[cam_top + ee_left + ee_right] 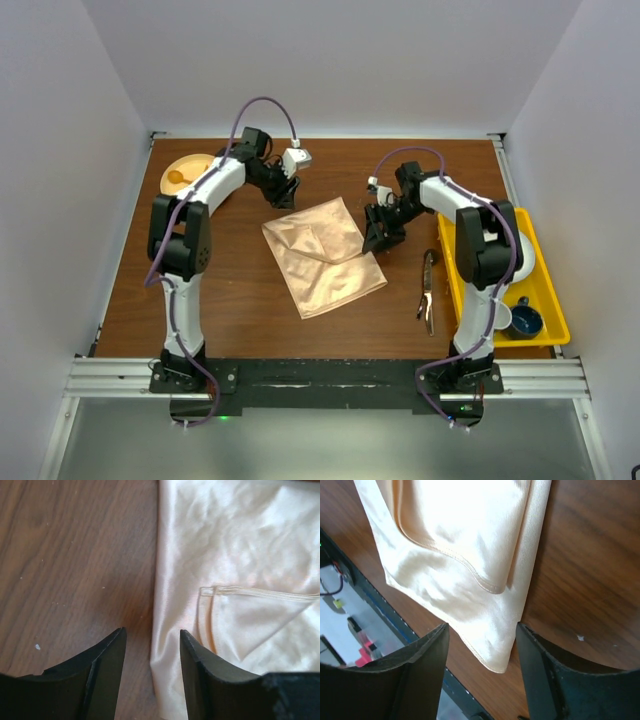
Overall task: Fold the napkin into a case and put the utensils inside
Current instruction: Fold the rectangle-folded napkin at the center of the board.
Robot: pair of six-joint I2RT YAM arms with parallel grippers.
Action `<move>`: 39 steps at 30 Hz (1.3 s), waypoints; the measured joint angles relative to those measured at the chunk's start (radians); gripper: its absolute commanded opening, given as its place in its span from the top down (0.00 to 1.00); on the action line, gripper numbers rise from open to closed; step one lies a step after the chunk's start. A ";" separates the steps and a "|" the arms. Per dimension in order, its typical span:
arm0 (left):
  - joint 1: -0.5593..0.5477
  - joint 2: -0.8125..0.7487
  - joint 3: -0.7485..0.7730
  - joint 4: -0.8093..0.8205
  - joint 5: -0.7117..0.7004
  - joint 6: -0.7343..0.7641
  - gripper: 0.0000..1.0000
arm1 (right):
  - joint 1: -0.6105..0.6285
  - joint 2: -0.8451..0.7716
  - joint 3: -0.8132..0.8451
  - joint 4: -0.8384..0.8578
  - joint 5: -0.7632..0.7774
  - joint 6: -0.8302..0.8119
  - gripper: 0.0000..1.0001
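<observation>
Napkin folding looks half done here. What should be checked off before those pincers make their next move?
1. The napkin lies on the table between the two arms: ok.
2. The left pincer is open and empty, above the napkin's edge: ok.
3. The right pincer is open and empty, above a napkin corner: ok.
4. The utensils lie clear of the napkin, on the table beside the yellow tray: ok.
5. The case is finished: not ok. The napkin is only partly folded and wide.
6. Either pincer is touching the napkin: cannot tell.
</observation>
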 measured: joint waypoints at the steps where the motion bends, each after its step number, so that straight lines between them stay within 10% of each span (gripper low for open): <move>1: 0.000 -0.024 -0.016 0.010 0.012 -0.002 0.47 | 0.000 -0.010 0.005 0.014 0.001 0.015 0.48; 39: -0.071 -0.001 -0.120 0.015 0.080 -0.102 0.44 | 0.049 0.048 0.039 0.131 0.140 0.179 0.76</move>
